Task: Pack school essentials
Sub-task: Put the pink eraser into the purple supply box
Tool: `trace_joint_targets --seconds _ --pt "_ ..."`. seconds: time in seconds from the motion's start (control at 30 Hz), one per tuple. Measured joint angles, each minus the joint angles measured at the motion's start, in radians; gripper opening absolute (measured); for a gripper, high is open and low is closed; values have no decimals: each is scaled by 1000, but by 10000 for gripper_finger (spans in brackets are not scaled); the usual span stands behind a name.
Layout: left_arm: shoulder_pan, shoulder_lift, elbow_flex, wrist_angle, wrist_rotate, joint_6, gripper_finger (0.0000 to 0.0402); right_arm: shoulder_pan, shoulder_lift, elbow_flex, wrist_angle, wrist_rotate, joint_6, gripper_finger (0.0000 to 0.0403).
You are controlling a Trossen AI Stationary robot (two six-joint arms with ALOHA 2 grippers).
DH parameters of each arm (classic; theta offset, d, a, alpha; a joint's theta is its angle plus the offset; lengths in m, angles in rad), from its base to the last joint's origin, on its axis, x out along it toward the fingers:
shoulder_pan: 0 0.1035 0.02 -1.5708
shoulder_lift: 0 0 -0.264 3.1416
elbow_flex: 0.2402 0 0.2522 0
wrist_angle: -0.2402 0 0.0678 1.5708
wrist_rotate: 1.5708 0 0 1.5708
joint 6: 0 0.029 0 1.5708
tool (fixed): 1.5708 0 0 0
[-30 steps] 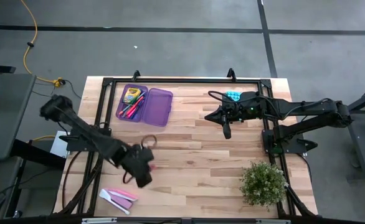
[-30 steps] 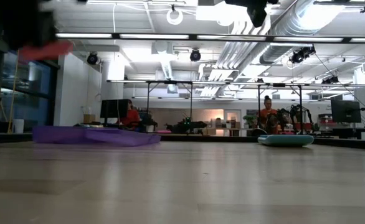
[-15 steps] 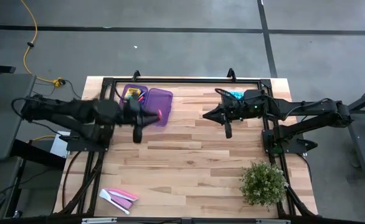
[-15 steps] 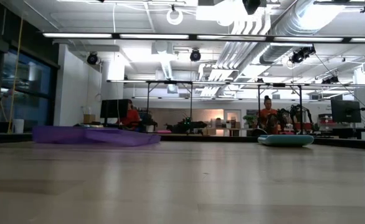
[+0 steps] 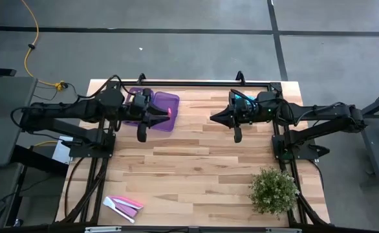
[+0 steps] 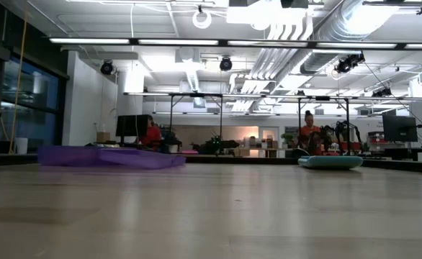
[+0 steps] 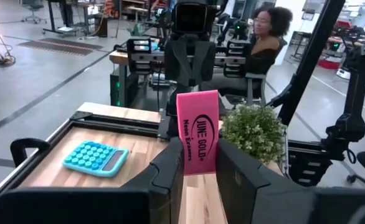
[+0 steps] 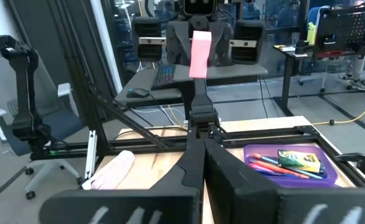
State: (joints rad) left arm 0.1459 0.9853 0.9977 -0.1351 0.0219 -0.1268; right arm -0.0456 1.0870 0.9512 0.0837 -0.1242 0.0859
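Observation:
My left gripper (image 5: 162, 115) hovers level over the open purple case (image 5: 166, 103) at the table's far left, shut on a small pink eraser (image 7: 199, 129). One half of the case holds the yellow-green crayon box (image 8: 300, 160) along with red and green pencils (image 8: 276, 167). A broad pink and lilac thing and a pale piece (image 5: 123, 206) lie flat near the table's near left corner. My right gripper (image 5: 214, 119) hangs shut above the table's far middle, facing the left one and touching nothing. My left gripper pinches the pink eraser by its lower end (image 7: 195, 163) between the two fingers. The fingers come level, pointing toward the table's right. The eraser stands upright past the fingertips, lifted clear above the case's right half.
A teal calculator (image 5: 242, 98) lies at the far edge under my right arm. A bushy green plant (image 5: 273, 189) stands at the near right corner. Bare wood (image 5: 196, 168) fills the table's middle. People sit in the room beyond the table.
My left gripper has risen from the table's near left and swung toward the far edge, carrying the pink eraser up over the purple case, and has turned so that it points toward the table's right. It has stayed shut on the eraser throughout.

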Motion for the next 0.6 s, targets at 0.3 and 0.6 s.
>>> trace_joint_targets --seconds 0.3,0.6 --pt "0 18 0 28 0 -10 72 0 0 0 0 0 -2 0" --pt "2 16 0 -24 -71 -9 72 0 0 0 -10 -5 -15 0"
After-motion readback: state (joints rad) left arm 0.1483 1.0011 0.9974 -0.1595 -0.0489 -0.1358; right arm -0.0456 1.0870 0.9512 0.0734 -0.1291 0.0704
